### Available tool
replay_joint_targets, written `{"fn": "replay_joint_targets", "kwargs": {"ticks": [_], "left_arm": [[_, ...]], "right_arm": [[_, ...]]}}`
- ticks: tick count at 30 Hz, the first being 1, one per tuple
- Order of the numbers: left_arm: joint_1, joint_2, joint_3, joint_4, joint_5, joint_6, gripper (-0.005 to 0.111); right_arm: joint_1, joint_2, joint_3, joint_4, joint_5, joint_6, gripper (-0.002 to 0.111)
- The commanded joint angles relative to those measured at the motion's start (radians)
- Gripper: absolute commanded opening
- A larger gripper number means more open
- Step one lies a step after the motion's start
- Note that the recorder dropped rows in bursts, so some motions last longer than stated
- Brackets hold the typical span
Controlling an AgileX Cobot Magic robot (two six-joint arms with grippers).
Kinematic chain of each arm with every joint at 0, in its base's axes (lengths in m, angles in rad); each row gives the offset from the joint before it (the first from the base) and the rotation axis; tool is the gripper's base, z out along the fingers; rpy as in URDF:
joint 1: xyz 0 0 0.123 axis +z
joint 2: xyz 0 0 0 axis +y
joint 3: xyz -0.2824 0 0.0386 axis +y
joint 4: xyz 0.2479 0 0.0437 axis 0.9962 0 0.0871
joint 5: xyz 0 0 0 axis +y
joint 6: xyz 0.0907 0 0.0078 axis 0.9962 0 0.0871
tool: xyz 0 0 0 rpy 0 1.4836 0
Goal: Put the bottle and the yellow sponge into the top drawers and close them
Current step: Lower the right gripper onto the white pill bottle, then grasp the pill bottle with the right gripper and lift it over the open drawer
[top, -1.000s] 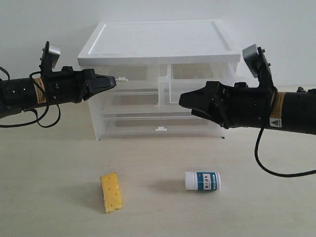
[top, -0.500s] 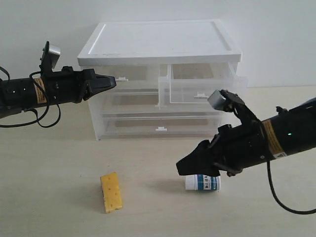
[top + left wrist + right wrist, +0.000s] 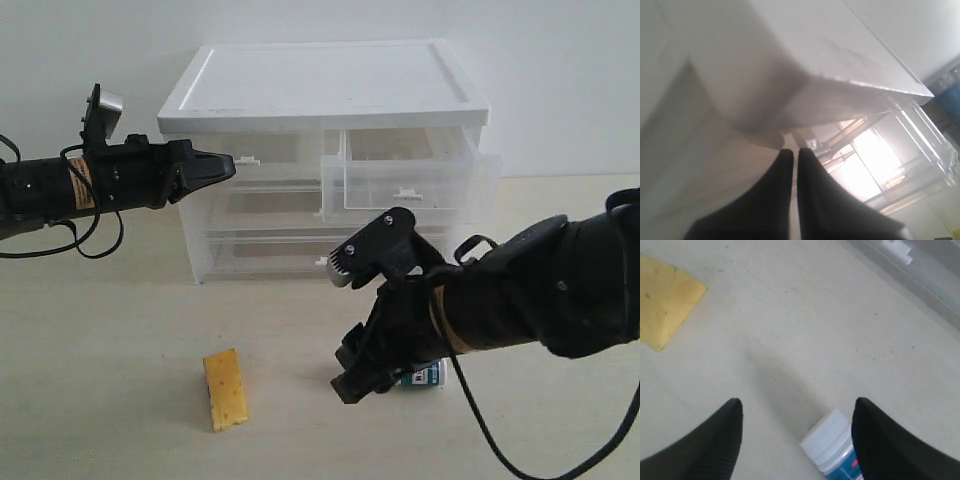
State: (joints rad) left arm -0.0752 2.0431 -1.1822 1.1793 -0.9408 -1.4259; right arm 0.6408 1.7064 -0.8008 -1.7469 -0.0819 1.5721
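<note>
Right hand (image 3: 797,405) open, lowered over the bottle (image 3: 832,450).
It has left the pulled-out top drawer (image 3: 405,170); bottle lies on the open worktop in (image 3: 120,320) front of the drawer unit, not yet gripped.

The exterior view faces the drawer unit (image 3: 320,100) front-on from slightly above the surface (image 3: 100,400). The left wrist view looks past the left gripper (image 3: 794,151), close against the unit. The right wrist view looks down past the right gripper (image 3: 797,401) onto the bottle (image 3: 830,445), shared with the exterior view.
</note>
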Motion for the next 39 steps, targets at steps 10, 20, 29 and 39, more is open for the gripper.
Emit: {"fn": "replay_joint_targets", "kwargs": {"ticks": [10,20,29,39], "left_arm": [[0.001,0.006,-0.016,-0.117,0.104,0.005,0.004],[0.001,0.006,-0.016,-0.100,0.104,0.005,0.004],[0.001,0.006,-0.016,-0.100,0.104,0.005,0.004],[0.001,0.006,-0.016,-0.100,0.104,0.005,0.004]], "right_arm": [[0.057,-0.010,-0.009,0.806,0.634,-0.767,0.057],[0.057,-0.010,-0.016,0.996,0.390,-1.251,0.057],[0.057,0.121,-0.088,0.933,0.339,-1.309,0.057],[0.055,0.198,-0.110,0.867,0.411,-1.309,0.030]]}}
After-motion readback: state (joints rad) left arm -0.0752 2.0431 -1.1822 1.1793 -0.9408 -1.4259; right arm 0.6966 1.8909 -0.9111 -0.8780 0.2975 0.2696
